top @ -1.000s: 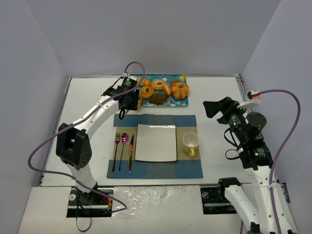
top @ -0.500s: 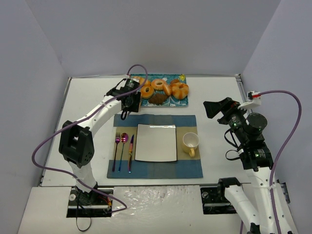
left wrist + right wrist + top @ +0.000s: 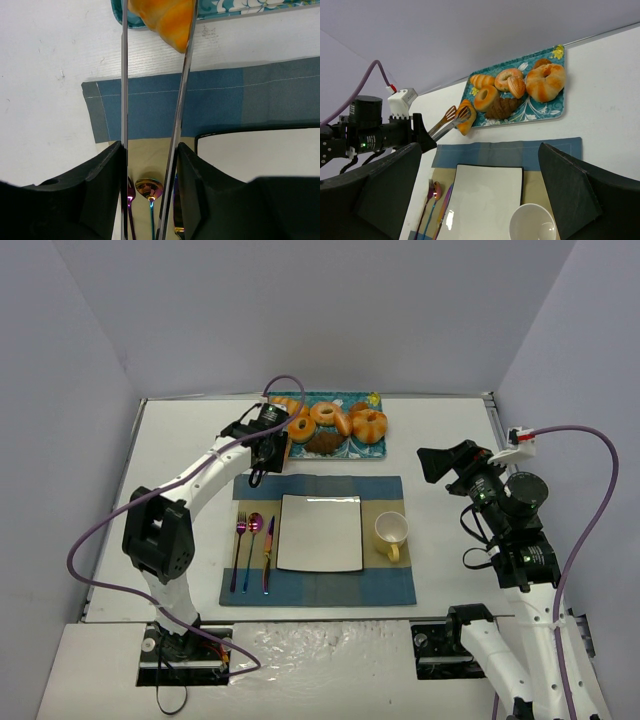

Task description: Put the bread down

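Observation:
The bread [image 3: 160, 20], a golden-orange ridged croissant, is clamped between the two metal arms of tongs [image 3: 124, 75]. It sits at the near-left corner of the teal tray [image 3: 362, 452], with its pointed tip past the rim. My left gripper [image 3: 149, 150] is shut on the tongs, and it also shows in the top view [image 3: 262, 445]. The right wrist view shows the bread [image 3: 465, 120] in the tong tips [image 3: 451, 116]. My right gripper [image 3: 479, 150] is open and empty, held above the table's right side [image 3: 432, 462].
The tray holds glazed donuts [image 3: 368, 423] and a dark chocolate croissant [image 3: 324, 442]. A blue and tan placemat [image 3: 318, 585] carries a white square plate [image 3: 320, 532], a cream mug [image 3: 391, 533] and a fork, spoon and knife [image 3: 252, 550].
My left arm's elbow has shifted slightly right and the tongs have edged a little along the tray's left corner. The right arm has barely moved.

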You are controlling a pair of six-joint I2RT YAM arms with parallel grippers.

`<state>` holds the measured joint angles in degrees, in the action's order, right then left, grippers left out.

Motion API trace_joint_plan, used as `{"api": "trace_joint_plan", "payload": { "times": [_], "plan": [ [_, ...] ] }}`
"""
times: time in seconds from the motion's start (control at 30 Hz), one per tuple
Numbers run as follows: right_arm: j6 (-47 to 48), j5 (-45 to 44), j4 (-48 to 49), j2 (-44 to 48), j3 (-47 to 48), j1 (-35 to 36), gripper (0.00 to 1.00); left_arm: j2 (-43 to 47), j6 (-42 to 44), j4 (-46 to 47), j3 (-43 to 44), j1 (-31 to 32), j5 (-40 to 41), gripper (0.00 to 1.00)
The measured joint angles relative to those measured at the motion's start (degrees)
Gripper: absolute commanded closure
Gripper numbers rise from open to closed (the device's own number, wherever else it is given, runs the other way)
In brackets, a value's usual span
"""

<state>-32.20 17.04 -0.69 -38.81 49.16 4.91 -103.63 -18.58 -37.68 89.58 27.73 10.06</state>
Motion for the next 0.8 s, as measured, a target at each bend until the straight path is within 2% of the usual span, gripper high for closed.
{"api": "trace_joint_plan", "payload": {
  "times": [0.3,0.47,0.8],
  "plan": [
    [-0.03,0.0,0.02,0.04,-0.01,0.0,0.0,0.0,-0.01,-0.25,0.0,0.28,0.23,0.81],
    [-0.01,0.0,0.02,0.03,-0.01,0.0,0.0,0.01,-0.02,-0.47,0.0,0.37,0.44,0.86],
    [0.02,0.0,0.02,-0.34,-0.01,0.0,0.0,0.19,-0.03,-1.15,0.67,0.58,1.09,0.87]
  ]
}}
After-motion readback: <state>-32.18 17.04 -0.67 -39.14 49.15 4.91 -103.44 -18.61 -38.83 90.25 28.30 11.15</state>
